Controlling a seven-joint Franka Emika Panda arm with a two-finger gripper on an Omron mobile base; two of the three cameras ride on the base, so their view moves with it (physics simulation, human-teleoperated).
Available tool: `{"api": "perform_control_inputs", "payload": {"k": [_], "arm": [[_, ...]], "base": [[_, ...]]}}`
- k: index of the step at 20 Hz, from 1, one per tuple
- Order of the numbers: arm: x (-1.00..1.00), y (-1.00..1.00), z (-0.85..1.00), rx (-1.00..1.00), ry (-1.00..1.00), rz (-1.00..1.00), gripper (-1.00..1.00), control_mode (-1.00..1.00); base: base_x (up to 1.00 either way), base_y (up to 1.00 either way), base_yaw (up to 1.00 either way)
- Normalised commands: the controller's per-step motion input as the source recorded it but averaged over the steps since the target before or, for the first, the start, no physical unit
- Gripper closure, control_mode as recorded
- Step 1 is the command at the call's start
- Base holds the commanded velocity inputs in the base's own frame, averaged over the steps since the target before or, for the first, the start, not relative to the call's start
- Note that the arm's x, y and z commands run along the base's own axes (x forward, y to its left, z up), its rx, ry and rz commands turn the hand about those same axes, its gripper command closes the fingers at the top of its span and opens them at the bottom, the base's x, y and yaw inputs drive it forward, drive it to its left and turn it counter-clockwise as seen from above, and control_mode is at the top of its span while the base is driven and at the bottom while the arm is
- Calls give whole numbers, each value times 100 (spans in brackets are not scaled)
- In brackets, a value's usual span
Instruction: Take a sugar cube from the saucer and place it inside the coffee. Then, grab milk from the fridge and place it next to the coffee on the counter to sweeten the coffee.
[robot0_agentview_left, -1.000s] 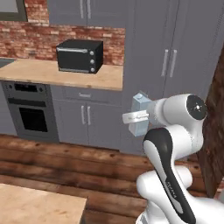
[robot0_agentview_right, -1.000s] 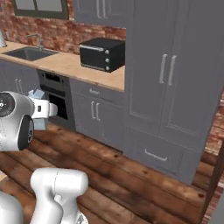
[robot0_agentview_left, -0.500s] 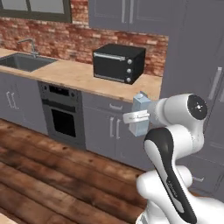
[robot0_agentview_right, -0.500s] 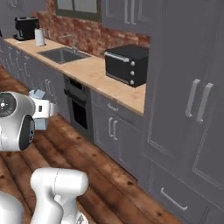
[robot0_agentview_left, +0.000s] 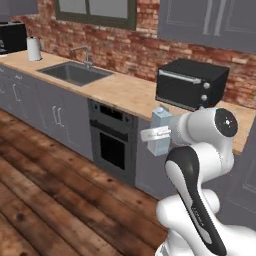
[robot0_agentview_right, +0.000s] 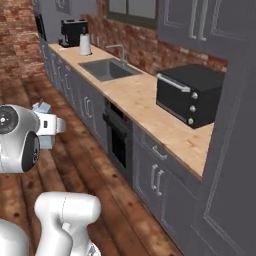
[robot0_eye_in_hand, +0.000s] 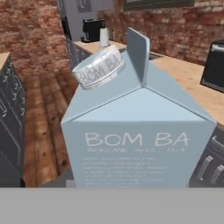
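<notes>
In front of the black toaster oven (robot0_agentview_left: 192, 83), out over the wood-plank floor (robot0_agentview_left: 45, 195) and level with the light wood-grain counter (robot0_agentview_left: 122, 92) that the oven stands on, the pale blue-white gabled milk carton (robot0_agentview_left: 160, 131) is carried upright in the two-finger gripper (robot0_agentview_left: 156, 133), whose jaws are clamped on the carton's sides. In the hand view the milk carton (robot0_eye_in_hand: 139, 131) sits right up against the camera, its white round cap (robot0_eye_in_hand: 99, 67) on the sloping roof and pale lettering across its face. Left of the toaster oven along the counter lies a steel sink (robot0_agentview_left: 75, 73) with a curved tap (robot0_agentview_left: 85, 53), and below the counter between sink and oven is a dark built-in oven (robot0_agentview_left: 113, 145). Further from the toaster oven, past the sink, a white paper-towel roll (robot0_agentview_left: 33, 49) stands beside a black coffee machine (robot0_agentview_right: 71, 33). Behind the toaster oven runs a red brick wall (robot0_agentview_left: 125, 42).
</notes>
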Motion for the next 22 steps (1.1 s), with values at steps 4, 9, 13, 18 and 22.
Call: {"api": "perform_control_inputs", "payload": {"k": [4, 9, 13, 18, 22], "arm": [[0, 0, 0, 0, 0, 0, 100, 100], [0, 0, 0, 0, 0, 0, 100, 100], [0, 0, 0, 0, 0, 0, 100, 100], [0, 0, 0, 0, 0, 0, 100, 100], [0, 0, 0, 0, 0, 0, 100, 100]], "base": [[100, 50, 31], [100, 53, 23], [100, 20, 16], [100, 0, 11], [100, 0, 10]]}}
